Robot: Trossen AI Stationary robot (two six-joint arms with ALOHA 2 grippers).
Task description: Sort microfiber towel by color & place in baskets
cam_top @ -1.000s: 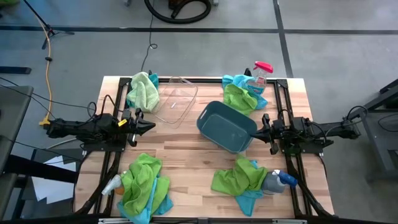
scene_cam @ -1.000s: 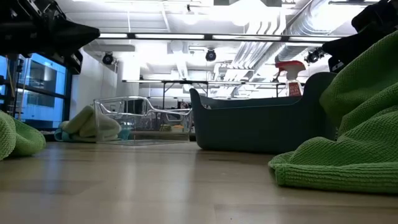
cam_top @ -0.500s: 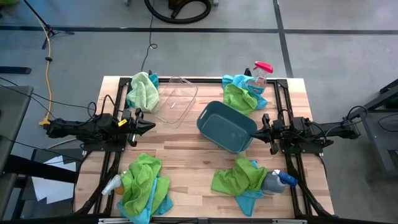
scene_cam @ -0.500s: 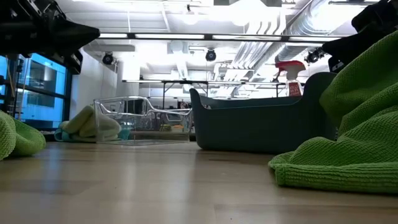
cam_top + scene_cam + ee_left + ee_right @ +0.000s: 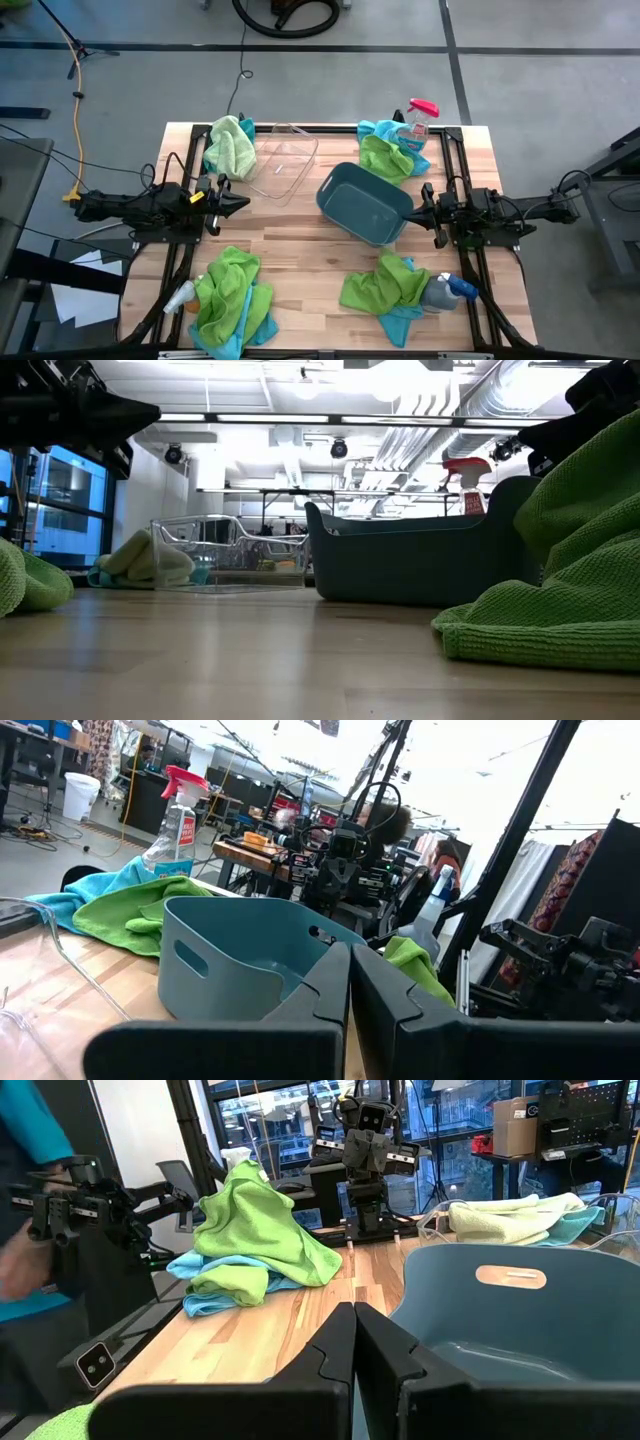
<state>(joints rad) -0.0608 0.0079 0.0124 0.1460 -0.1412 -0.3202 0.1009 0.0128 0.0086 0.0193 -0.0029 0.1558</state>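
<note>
Four heaps of lime green and turquoise microfiber towels lie at the table's corners: far left (image 5: 230,147), far right (image 5: 390,155), near left (image 5: 232,300), near right (image 5: 385,288). A clear basket (image 5: 283,160) stands at the far middle. A dark teal-grey basket (image 5: 365,203) stands at the centre, askew. My left gripper (image 5: 240,203) hovers shut at the left side, pointing level toward the centre. My right gripper (image 5: 412,212) hovers shut at the right side, just off the teal-grey basket (image 5: 510,1310). Neither holds anything.
A spray bottle with a pink top (image 5: 418,118) stands on the far right heap. One with a blue top (image 5: 450,290) lies by the near right heap, and another bottle (image 5: 180,297) by the near left heap. Black frame rails (image 5: 180,250) run along both sides. A person (image 5: 20,1200) shows beyond the table.
</note>
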